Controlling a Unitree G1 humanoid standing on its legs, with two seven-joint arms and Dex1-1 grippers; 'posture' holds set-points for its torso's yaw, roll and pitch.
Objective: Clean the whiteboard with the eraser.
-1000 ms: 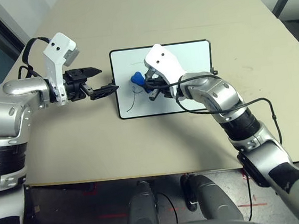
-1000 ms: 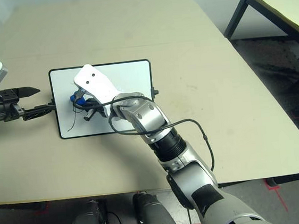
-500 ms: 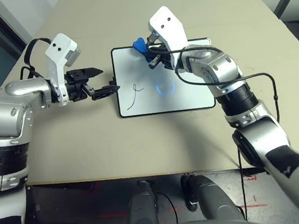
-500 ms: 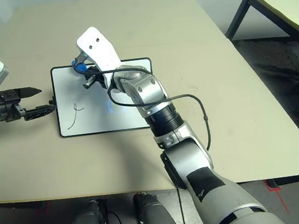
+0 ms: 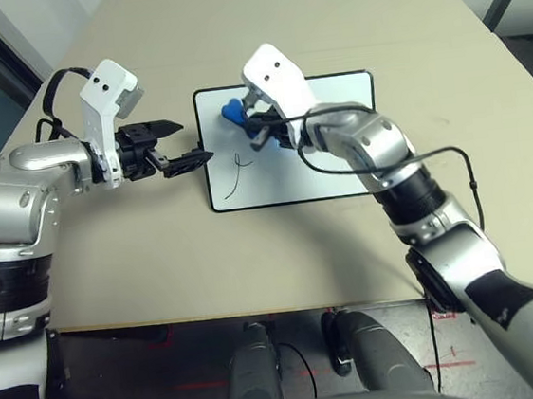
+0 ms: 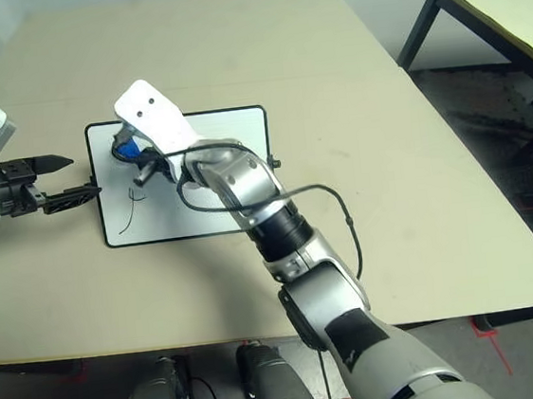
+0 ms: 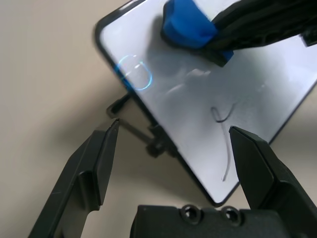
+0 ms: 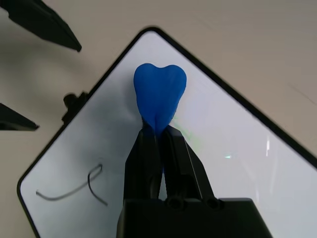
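Nearest to me on the beige worktop (image 5: 159,268) is the near long edge of the whiteboard (image 5: 339,168), which lies flat in the middle with nothing else around it. Close to its near left corner a thin dark scribble (image 5: 236,174) remains: a long curved stroke with a small hook at its upper end. The part of the board that I can see past my right forearm looks clean, so I judge the wiping largely done, with this one mark left to clear.

Farther out, my right hand (image 8: 158,130) is clenched on the eraser (image 5: 232,112), its two fingers pinched together on the blue block's back end so that the rounded front sticks out ahead of them. The eraser sits over the board's far left corner, at or just above the surface; I cannot tell whether it presses down. The scribble lies nearer to me than the eraser, so the next pass should come toward me along the left side.

My left hand (image 7: 171,141) is released, fingers spread wide, just off the board's left short edge, at the small black knob (image 7: 154,145) there. One finger tip reaches that knob, but I cannot tell if it touches. From here the hand could steady the board. Nothing stands between eraser and mark.

At the far right, a second table (image 6: 503,3) stands well apart.
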